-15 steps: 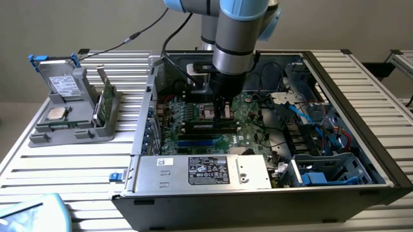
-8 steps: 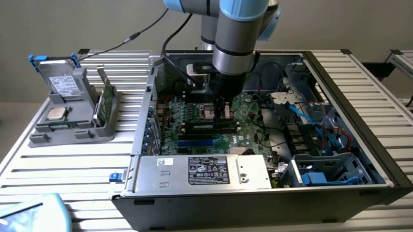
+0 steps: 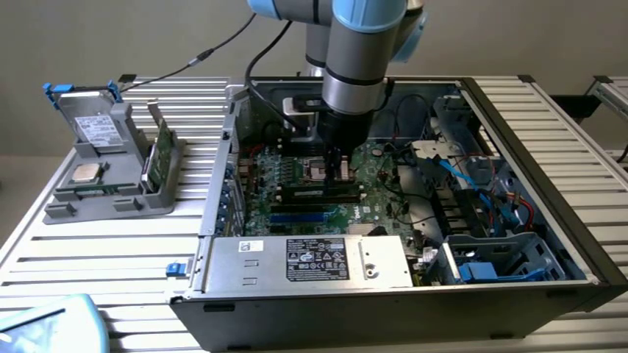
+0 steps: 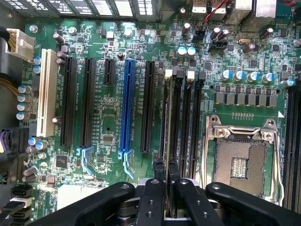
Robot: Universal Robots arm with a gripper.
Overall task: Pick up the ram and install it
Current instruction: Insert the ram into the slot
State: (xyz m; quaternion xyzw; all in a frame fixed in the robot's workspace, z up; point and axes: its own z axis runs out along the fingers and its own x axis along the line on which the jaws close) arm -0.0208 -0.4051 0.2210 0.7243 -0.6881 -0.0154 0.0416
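The power supply point(image 3: 245, 268), at six o'clock inside the open computer case point(image 3: 373, 323), carries a black-and-white label point(image 3: 316, 259) and a smaller white sticker point(image 3: 252, 245). Their print cannot be made out. At nine o'clock from the case, a grey holder point(image 3: 108, 206) sits on the slatted surface point(image 3: 108, 257). The grey drive point(image 3: 96, 129) in it has a white label, also unreadable. A silver processor chip point(image 3: 87, 173) lies in the same holder, and a green board point(image 3: 160, 156) stands on edge at its three o'clock side.

The arm point(image 3: 358, 66) hangs vertically from twelve o'clock, its wrist pointing straight down over the motherboard point(image 3: 260, 184). The jaws are at the memory slots just beside the open processor socket point(image 4: 240, 162). In the wrist view the jaws are nearly closed, with the fingertips point(image 4: 158, 172) pinching the ram point(image 4: 165, 122). It shows edge-on as a thin green-gold line along the first black memory slot, between the socket and the blue slot point(image 4: 126, 108).
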